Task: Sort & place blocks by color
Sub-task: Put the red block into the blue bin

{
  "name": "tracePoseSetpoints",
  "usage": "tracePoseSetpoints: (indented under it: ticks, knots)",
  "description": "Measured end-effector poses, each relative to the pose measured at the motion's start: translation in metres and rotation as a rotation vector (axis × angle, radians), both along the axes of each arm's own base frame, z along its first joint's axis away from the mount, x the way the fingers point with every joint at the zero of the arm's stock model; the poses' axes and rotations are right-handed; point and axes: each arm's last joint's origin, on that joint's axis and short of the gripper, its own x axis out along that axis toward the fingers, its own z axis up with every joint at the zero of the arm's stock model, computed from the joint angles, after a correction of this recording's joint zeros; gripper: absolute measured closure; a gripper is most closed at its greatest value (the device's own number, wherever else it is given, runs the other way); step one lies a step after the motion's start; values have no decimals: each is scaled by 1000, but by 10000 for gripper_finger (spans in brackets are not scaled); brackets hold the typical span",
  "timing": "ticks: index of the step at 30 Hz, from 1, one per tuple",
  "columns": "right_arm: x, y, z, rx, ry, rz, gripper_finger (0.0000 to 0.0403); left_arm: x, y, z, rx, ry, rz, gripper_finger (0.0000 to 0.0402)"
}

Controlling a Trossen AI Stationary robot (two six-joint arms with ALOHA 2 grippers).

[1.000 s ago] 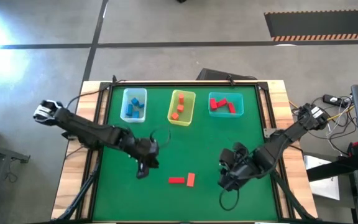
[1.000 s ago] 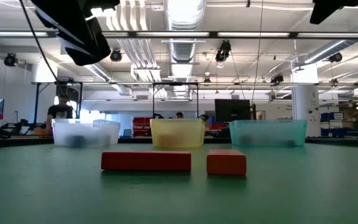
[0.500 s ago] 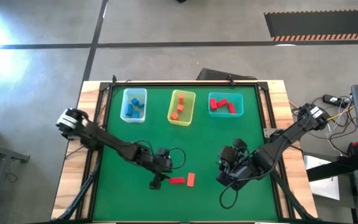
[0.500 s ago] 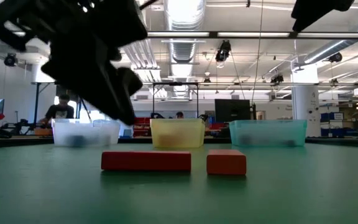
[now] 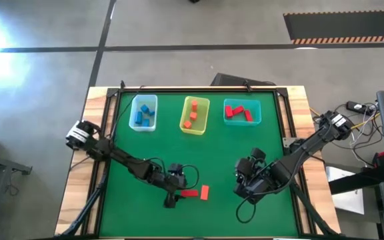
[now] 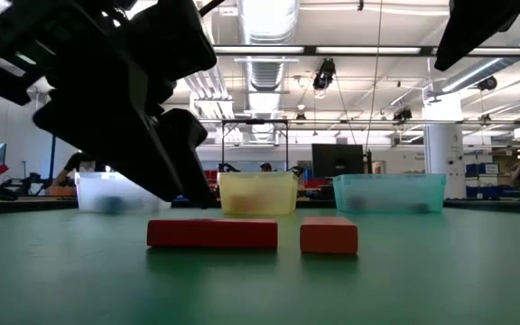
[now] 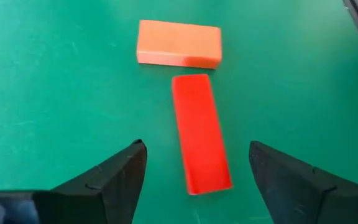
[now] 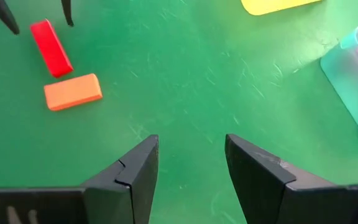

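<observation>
Item: left gripper, fingers wide, and between them we note the red bar; orange bar just beyond. Right gripper wide, holding nothing.

You have two dark, slim, jointed arms; each left end effector finger is a black wedge; black cables loop beside the right end effector; pale housings cap both shoulders.

The whole tabletop is seen straight down from overhead. It is crossed level from mat height toward the room. The red bar and orange block are shared closely by both wrist views.
</observation>
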Motion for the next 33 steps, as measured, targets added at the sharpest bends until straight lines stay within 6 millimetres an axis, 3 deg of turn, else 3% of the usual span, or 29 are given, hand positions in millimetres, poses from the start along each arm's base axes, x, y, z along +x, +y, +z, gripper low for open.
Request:
tracePoseSetpoints:
  ticks: [15,20,28,33]
  knots:
    - [-3,-2,-9,-37,40,33,229,11,-5,-22,-11,-18,33,144]
    - [-4,-3,-10,-46,43,40,229,11,-5,-23,-2,-8,38,192]
    - [-3,-5,-9,-79,12,24,229,9,-4,-24,2,10,35,311]
    - [0,-15,-1,-84,-39,8,229,4,-3,-21,-1,40,18,312]
